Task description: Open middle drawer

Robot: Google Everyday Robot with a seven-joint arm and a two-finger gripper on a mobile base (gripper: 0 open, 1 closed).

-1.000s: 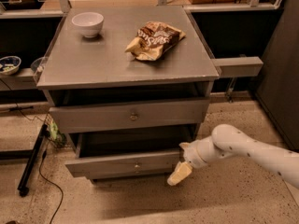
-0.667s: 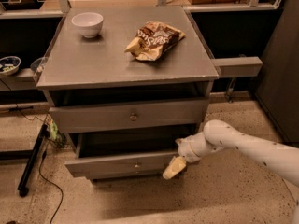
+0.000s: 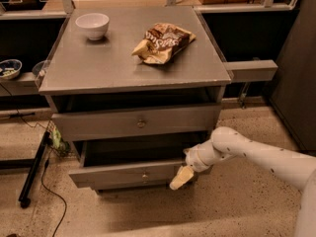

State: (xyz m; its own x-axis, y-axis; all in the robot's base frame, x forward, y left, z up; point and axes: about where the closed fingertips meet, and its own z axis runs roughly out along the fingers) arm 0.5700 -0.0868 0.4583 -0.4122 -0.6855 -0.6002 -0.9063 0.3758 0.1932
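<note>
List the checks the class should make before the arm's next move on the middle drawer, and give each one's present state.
1. Middle drawer is already pulled part way out, with a dark gap above its front: ok.
2. Gripper is at this drawer, at the right end of its front: ok.
3. Gripper is on the knob: not ok, the knob sits well to its left.
4. Firm hold on the drawer front: not ok, the gripper is open.
5. Bowl and snack bag sit on the cabinet top, back from its front edge: ok.
6. Black bar leans left of the cabinet, apart from the drawer's path: ok.
</note>
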